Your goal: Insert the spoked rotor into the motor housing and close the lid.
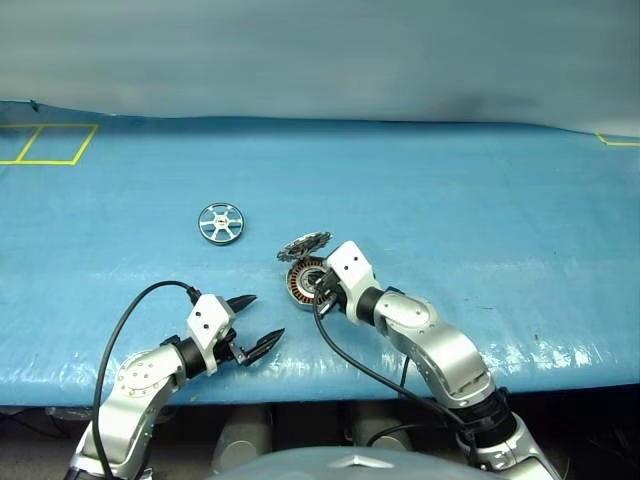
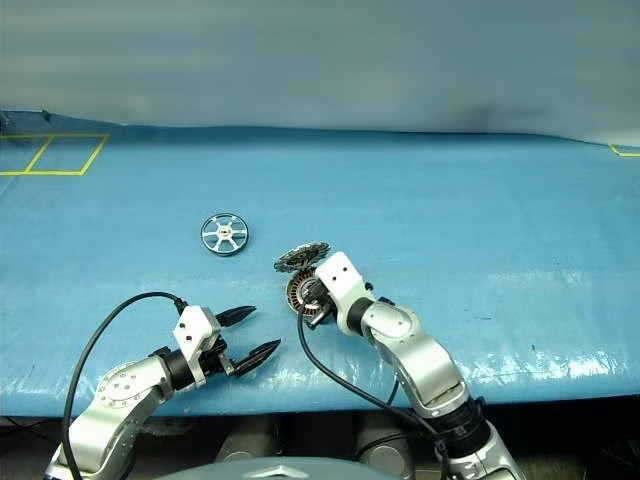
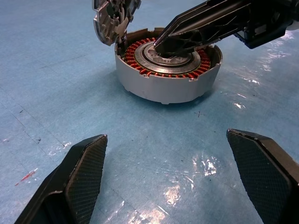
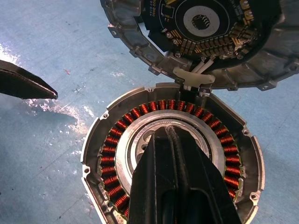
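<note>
Steadying the motor housing (image 1: 308, 283) with the closed tips of our right end effector (image 1: 322, 287) pressed onto its central bearing, we judge the insertion step not yet begun, its lid (image 1: 304, 245) hinged up. The spoked rotor (image 1: 220, 222) lies flat on the blue surface (image 1: 480, 210), well apart from both end effectors. Next, we reckon, our spread, empty left end effector (image 1: 258, 322) must reach forward and pinch its rim.

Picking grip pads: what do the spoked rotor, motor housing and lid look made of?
Spoked rotor: polished metal, probably aluminium; mirror-bright spokes.
Motor housing: matt grey metal shell, looks cast; coppery-red windings ring a machined silver centre.
Lid: dull grey cast-looking metal, toothed rim; a dark circuit board sits on its inner face.
</note>
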You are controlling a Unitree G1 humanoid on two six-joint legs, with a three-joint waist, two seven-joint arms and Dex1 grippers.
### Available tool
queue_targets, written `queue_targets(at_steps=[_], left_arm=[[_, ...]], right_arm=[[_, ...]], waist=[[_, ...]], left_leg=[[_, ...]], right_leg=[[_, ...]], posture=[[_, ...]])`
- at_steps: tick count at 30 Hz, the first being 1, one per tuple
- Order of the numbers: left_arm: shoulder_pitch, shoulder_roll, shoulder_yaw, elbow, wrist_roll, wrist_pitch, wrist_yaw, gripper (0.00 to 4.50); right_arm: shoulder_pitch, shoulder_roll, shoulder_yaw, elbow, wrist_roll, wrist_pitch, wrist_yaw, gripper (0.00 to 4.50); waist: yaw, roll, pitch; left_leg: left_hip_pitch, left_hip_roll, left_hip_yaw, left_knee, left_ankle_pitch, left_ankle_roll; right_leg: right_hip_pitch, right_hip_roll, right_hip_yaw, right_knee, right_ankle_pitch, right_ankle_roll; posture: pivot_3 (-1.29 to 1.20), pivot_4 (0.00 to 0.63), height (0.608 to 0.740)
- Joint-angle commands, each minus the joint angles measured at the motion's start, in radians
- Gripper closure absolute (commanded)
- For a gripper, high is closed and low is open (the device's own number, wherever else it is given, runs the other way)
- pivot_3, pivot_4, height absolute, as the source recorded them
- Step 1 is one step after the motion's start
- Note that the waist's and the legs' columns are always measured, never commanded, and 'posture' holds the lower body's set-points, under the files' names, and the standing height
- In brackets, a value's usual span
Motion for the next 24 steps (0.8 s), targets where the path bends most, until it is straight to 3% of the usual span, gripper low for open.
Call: queue_targets(at_steps=[1, 24], left_arm=[[0.001, 0.003, 0.001, -0.02, -0.002, -0.005, -0.001, 0.0], [-0.007, 0.006, -0.001, -0.016, -0.001, -0.002, -0.002, 0.0]], right_arm=[[0.014, -0.006, -0.008, -0.017, 0.002, 0.003, 0.003, 4.45], [0.072, -0.003, -0.012, 0.042, -0.002, 0.058, -0.01, 4.45]], waist=[[0.0, 0.0, 0.0], [0.007, -0.001, -0.002]], left_leg=[[0.0, 0.0, 0.0, 0.0, 0.0, 0.0], [0.002, 0.0, 0.0, 0.0, 0.0, 0.0]], right_leg=[[0.0, 0.0, 0.0, 0.0, 0.0, 0.0], [0.001, 0.0, 0.0, 0.0, 0.0, 0.0]], posture=[[0.0, 0.15, 0.74], [0.0, 0.15, 0.74]])
